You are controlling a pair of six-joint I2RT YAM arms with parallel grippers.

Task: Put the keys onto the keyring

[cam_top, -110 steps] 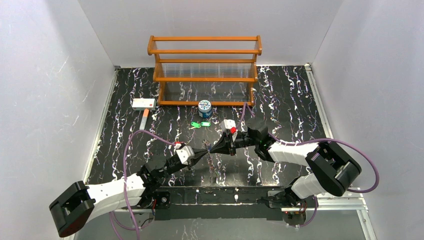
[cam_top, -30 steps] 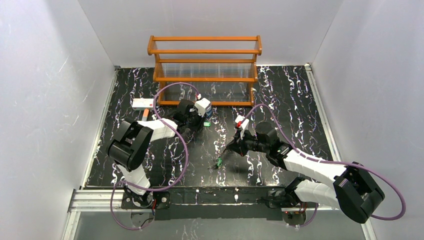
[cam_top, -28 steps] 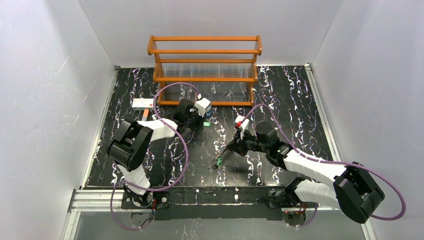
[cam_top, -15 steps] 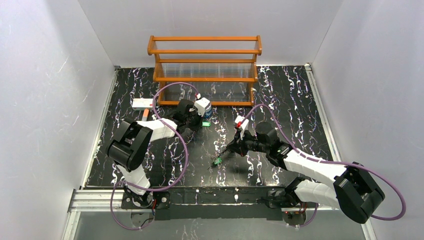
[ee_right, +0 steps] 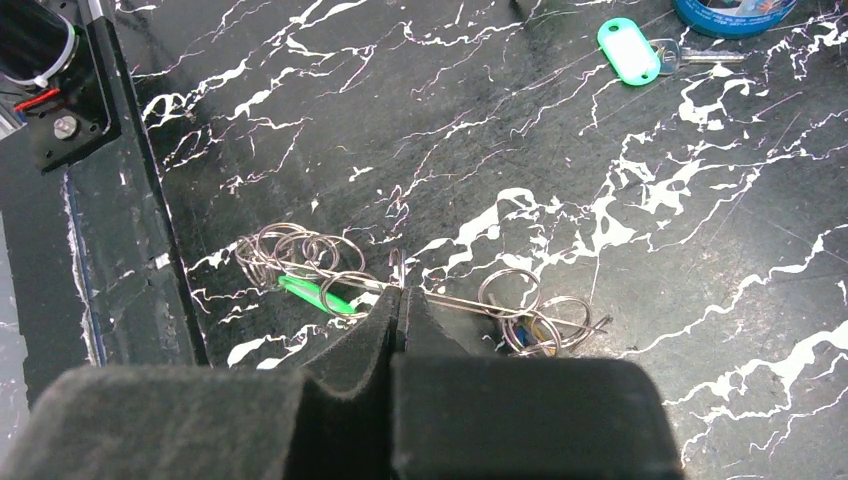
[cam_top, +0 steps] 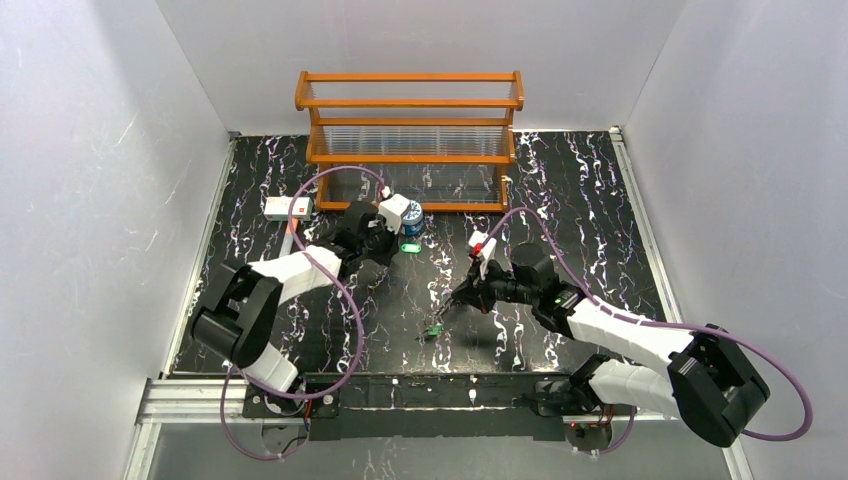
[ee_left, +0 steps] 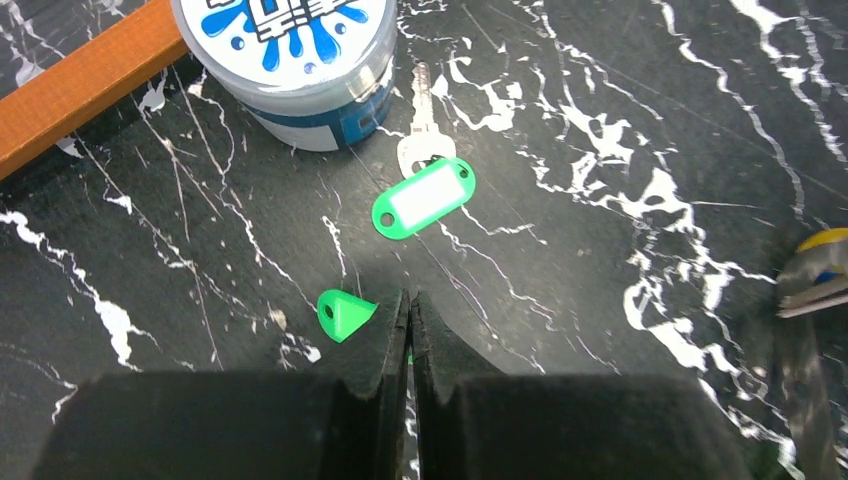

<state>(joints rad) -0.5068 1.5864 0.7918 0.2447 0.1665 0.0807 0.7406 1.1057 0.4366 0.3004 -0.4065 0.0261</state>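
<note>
Threading comes next, we judge, so the keyring [ee_right: 455,299], a thin wire loop strung with small rings, must be held level. It is much nearer the arm bases than the can [ee_left: 290,50], and the right gripper [ee_right: 398,295] has its jaws pressed together on the wire. The left gripper [ee_left: 410,300], near the can, appears clamped on a green key [ee_left: 343,314]. We should lift that key clear of the second green key [ee_left: 424,197], which lies just beside the can, and carry it slowly to the wire.
</note>
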